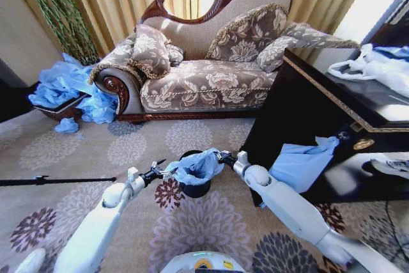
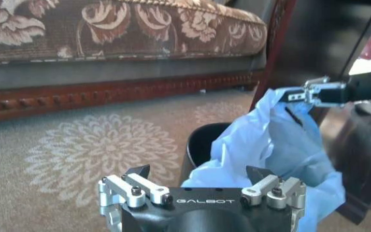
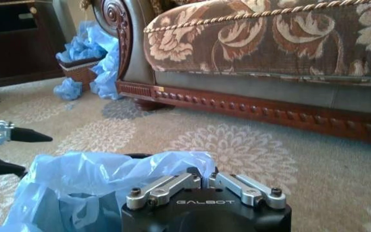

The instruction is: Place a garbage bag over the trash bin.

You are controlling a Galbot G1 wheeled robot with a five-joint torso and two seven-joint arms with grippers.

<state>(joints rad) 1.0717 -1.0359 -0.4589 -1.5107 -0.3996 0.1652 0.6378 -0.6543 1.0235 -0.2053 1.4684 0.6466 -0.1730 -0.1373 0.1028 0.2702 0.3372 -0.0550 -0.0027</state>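
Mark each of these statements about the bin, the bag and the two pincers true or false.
1. The garbage bag sits on the trash bin. True.
2. The right pincer is shut on the bag's edge. True.
3. The left pincer is clamped on the bag. False: its fingers are spread open at the bag's edge.
4. The bin stands on the sofa. False: it stands on the carpet in front of it.
5. A heap of blue bags lies by the sofa's end. True.

The garbage bag (image 1: pixel 199 165) is light blue, the trash bin (image 1: pixel 195 189) black. The sofa (image 1: pixel 204 81) is brown floral; the carpet (image 1: pixel 96 151) is beige with flower medallions.
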